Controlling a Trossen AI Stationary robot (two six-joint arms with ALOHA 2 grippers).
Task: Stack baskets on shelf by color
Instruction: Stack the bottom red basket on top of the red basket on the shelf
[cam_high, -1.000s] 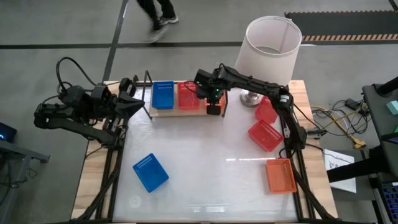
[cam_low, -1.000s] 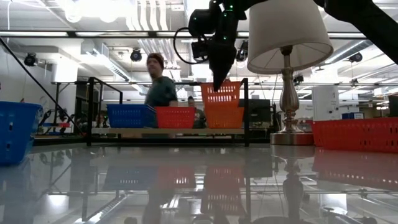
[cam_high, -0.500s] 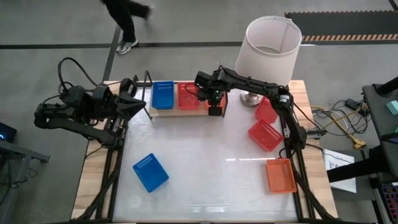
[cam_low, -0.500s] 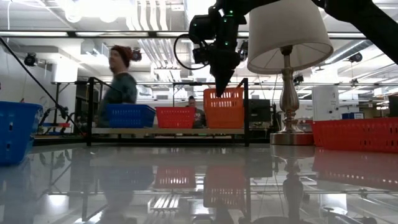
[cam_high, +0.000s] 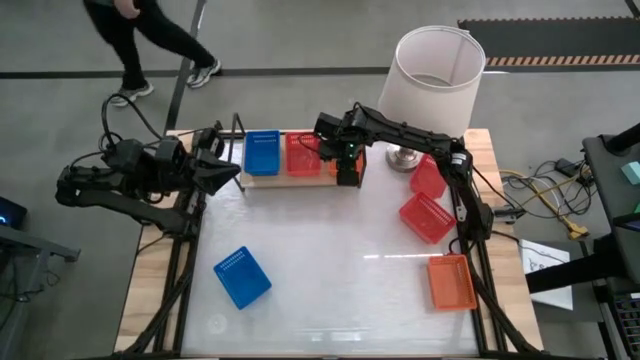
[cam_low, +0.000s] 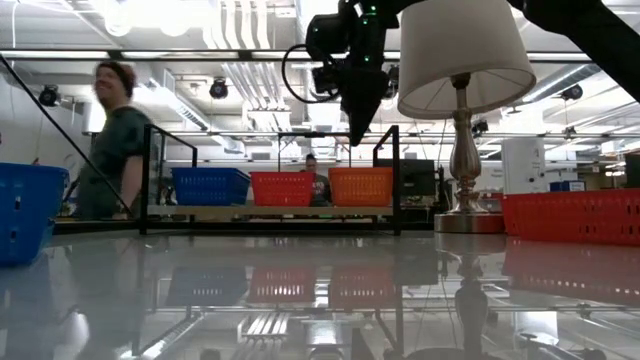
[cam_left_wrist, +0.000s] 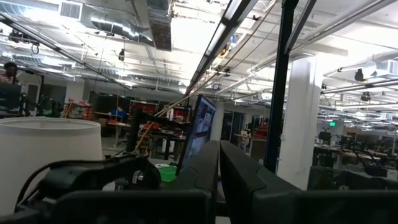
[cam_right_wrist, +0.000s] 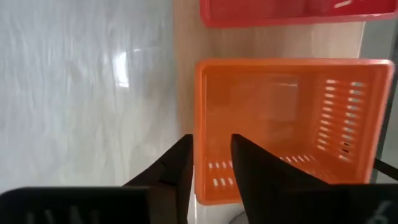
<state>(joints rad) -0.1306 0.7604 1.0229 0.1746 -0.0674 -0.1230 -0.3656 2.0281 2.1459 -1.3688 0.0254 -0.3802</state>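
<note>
So the shelf (cam_high: 290, 172) at the back of the counter (cam_high: 330, 260) is laid out one colour per slot: a blue basket (cam_high: 262, 152), a red basket (cam_high: 302, 152) and an orange basket (cam_right_wrist: 283, 124), which sits flat at the right end. The right pincer (cam_right_wrist: 211, 158) is parted, hovering above that basket's near wall, having just let it go. The left pincer (cam_left_wrist: 217, 168) is parked off the left edge, pressed together. More baskets are left scattered on the counter.

Shelf (cam_low: 270, 210) holds 3 baskets (cam_low: 283, 187); table (cam_high: 330, 250) apparently 4.
</note>
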